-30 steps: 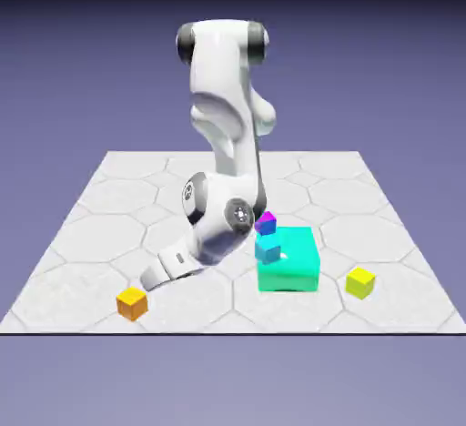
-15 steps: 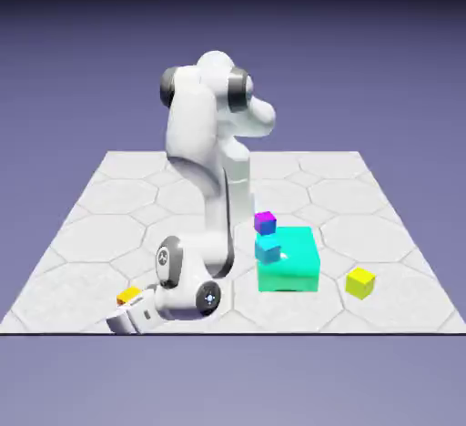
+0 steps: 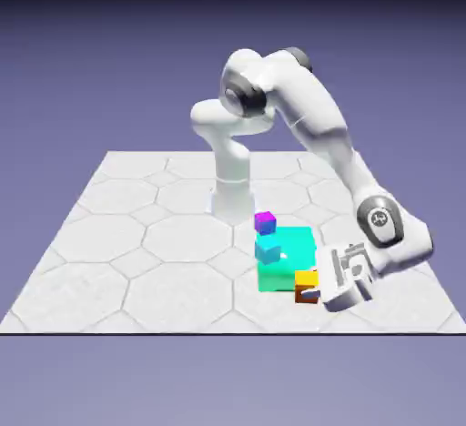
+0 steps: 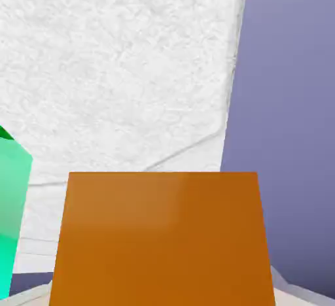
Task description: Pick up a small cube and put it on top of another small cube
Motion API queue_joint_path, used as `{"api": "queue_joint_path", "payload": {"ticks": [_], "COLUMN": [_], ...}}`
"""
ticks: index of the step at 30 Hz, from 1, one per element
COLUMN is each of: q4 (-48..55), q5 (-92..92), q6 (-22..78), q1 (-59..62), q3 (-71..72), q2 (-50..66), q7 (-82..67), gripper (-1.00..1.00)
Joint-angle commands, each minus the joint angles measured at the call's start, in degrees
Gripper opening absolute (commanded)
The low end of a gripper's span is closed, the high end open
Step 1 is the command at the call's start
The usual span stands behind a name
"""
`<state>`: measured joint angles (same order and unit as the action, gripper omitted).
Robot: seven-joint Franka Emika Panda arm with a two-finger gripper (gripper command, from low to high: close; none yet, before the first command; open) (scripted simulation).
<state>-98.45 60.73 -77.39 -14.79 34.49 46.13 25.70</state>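
My gripper (image 3: 309, 289) is shut on the small orange cube (image 3: 306, 280), held low at the front right corner of the big teal block (image 3: 289, 265). In the hand view the orange cube (image 4: 162, 239) fills the bottom middle and hides both fingertips. A sliver of the teal block (image 4: 10, 213) shows at that view's left edge. A small cyan cube (image 3: 268, 250) rests on the teal block's left side, and a small purple cube (image 3: 265, 223) is just above it.
The white hexagon-tiled table (image 3: 136, 233) spreads to the exterior view's left. Its front edge lies close below the hand. The arm's forearm (image 3: 346, 156) slants down from the upper middle to the right. In the hand view, violet backdrop (image 4: 288, 102) lies beyond the table edge.
The gripper shut on the orange cube at the exterior view's front left. The arm then swung across to the right, carrying the cube to the teal block's front right corner.
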Motion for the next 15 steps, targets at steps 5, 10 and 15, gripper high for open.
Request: {"api": "queue_joint_path", "payload": {"ticks": [5, 10, 15], "q4": [0.10, -3.14, -4.03], "q5": [3.43, 9.31, 11.06], "q6": [5.98, 6.69, 6.87], "q1": [-7.43, -1.11, 0.85], "q3": [10.06, 14.47, 15.70], "q2": [2.55, 7.54, 8.88], "q7": [1.48, 3.36, 4.13], "gripper": [-1.00, -1.00, 1.00]}}
